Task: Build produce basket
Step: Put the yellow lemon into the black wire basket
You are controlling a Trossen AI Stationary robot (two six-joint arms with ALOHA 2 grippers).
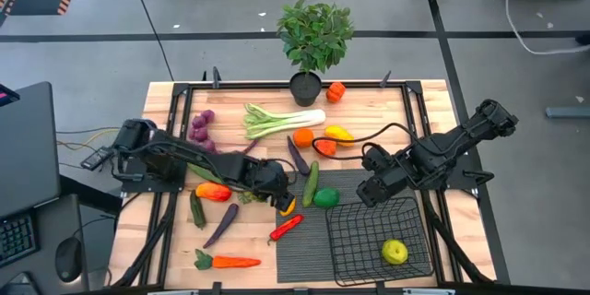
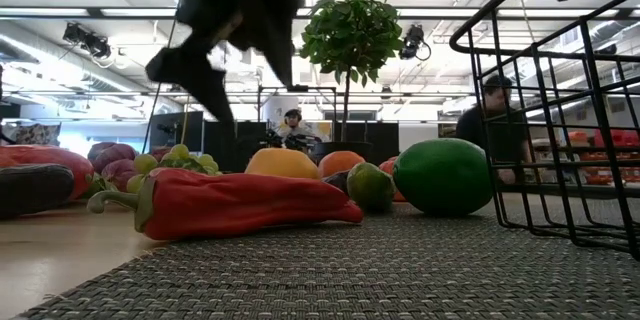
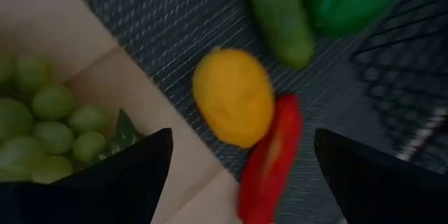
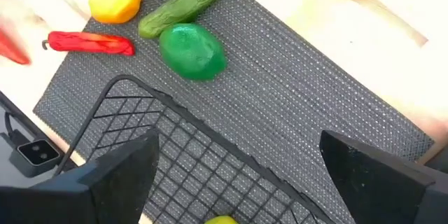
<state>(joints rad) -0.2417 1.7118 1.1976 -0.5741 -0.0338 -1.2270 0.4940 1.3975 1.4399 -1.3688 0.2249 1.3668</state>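
The black wire basket stands on the dark ribbed mat at the near right, with a yellow-green fruit lying in it. My left gripper hangs open above a yellow fruit and a red chili at the mat's left edge, touching neither. Green grapes lie beside it. My right gripper hovers open over the basket's far rim. A cucumber and a round green fruit lie on the mat beyond it.
A potted plant stands at the far edge. More produce lies on the wood: a leek, purple onions, an orange, an eggplant and a carrot. People stand in the room behind the table.
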